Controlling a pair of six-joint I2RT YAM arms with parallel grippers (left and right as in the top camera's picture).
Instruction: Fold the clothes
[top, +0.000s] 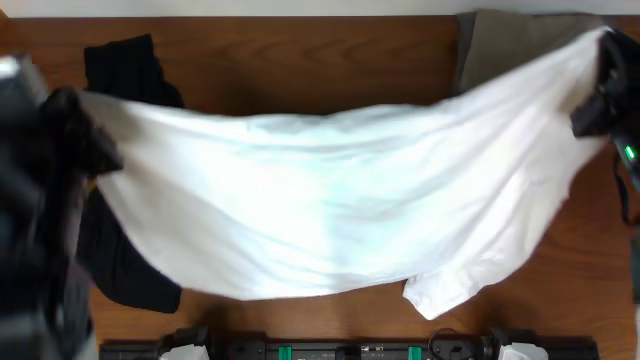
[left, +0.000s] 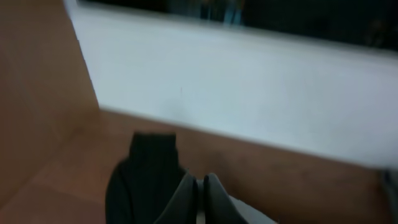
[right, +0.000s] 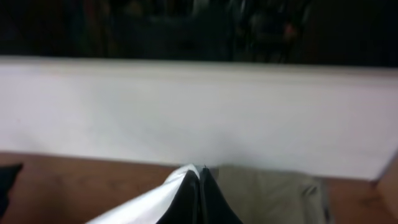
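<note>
End effectors left (left: 200, 194), right (right: 200, 186), pinching T-shirt (top: 330, 200)

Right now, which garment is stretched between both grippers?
The white T-shirt, pinched by the left gripper and right gripper; the black garment and khaki piece lie loose.

The white T-shirt (top: 330, 220) hangs stretched over black garment (top: 122, 65) and khaki piece (top: 500, 45)
</note>
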